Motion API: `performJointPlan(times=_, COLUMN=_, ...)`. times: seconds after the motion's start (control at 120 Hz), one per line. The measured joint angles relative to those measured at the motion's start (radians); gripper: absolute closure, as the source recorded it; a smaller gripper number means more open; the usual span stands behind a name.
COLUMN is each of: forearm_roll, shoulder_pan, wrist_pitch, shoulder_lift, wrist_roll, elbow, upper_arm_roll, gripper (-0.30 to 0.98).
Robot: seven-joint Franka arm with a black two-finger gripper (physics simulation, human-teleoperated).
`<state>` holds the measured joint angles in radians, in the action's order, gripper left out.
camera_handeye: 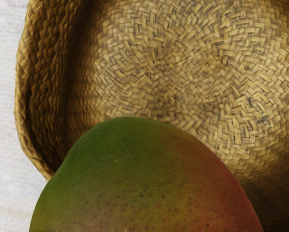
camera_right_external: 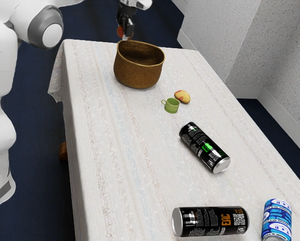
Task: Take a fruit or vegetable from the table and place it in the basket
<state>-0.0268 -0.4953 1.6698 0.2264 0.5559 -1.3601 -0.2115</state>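
Arm (camera_right_external: 4, 100), white and jointed, stands at the exterior view's left, beyond the long edge of the cloth-covered table (camera_right_external: 119, 160). Low beside that edge I can make out a bit of something brown (camera_right_external: 63, 151), too hidden to name. Next comes the mango (camera_right_external: 120, 31), up in the air near the table's far edge, with my gripper (camera_right_external: 125, 31) clamped on it. From the wrist camera I get its green skin turning red, with the woven floor of the basket (camera_right_external: 138, 75) below; I can't tell whether all of the fruit is inside the rim. The basket stands upright near the far edge, between the two far corners.

Farther right, the green cup (camera_right_external: 172, 105) sits upright, its handle toward the exterior view's left. Just beside it, on the side of the far right corner, lies a yellow piece with reddish patches (camera_right_external: 182, 96). I see a black can with green marks (camera_right_external: 205, 147) on its side nearer the middle, then a black can with orange lettering (camera_right_external: 210, 221), also lying down. Last, a blue and white can (camera_right_external: 277, 220) lies close to the table's right edge.
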Motion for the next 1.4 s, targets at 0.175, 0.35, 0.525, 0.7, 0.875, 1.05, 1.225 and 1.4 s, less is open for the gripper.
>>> performJointPlan(times=0.175, forearm_roll=0.018, shoulder_pan=-0.05, wrist_pitch=-0.005, shoulder_lift=0.052, wrist_roll=0.037, elbow=0.066, upper_arm_roll=0.064, gripper=0.34)
performJointPlan(times=0.35, forearm_roll=0.021, shoulder_pan=-0.119, wrist_pitch=-0.021, shoulder_lift=0.139, wrist_roll=0.065, elbow=0.166, upper_arm_roll=0.154, gripper=0.34)
performJointPlan(times=0.525, forearm_roll=0.022, shoulder_pan=-0.159, wrist_pitch=-0.045, shoulder_lift=0.215, wrist_roll=0.086, elbow=0.253, upper_arm_roll=0.217, gripper=0.34)
performJointPlan(times=0.7, forearm_roll=0.022, shoulder_pan=-0.175, wrist_pitch=-0.076, shoulder_lift=0.307, wrist_roll=0.101, elbow=0.363, upper_arm_roll=0.243, gripper=0.34)
performJointPlan(times=0.875, forearm_roll=0.021, shoulder_pan=-0.184, wrist_pitch=-0.096, shoulder_lift=0.332, wrist_roll=0.113, elbow=0.391, upper_arm_roll=0.276, gripper=0.34)
performJointPlan(times=1.05, forearm_roll=0.018, shoulder_pan=-0.183, wrist_pitch=-0.105, shoulder_lift=0.337, wrist_roll=0.121, elbow=0.399, upper_arm_roll=0.295, gripper=0.3)
performJointPlan(times=1.225, forearm_roll=0.02, shoulder_pan=-0.184, wrist_pitch=-0.11, shoulder_lift=0.345, wrist_roll=0.127, elbow=0.401, upper_arm_roll=0.295, gripper=0.09)
performJointPlan(times=1.4, forearm_roll=-0.052, shoulder_pan=-0.076, wrist_pitch=-0.19, shoulder_lift=0.01, wrist_roll=0.081, elbow=0.195, upper_arm_roll=0.505, gripper=0.03)
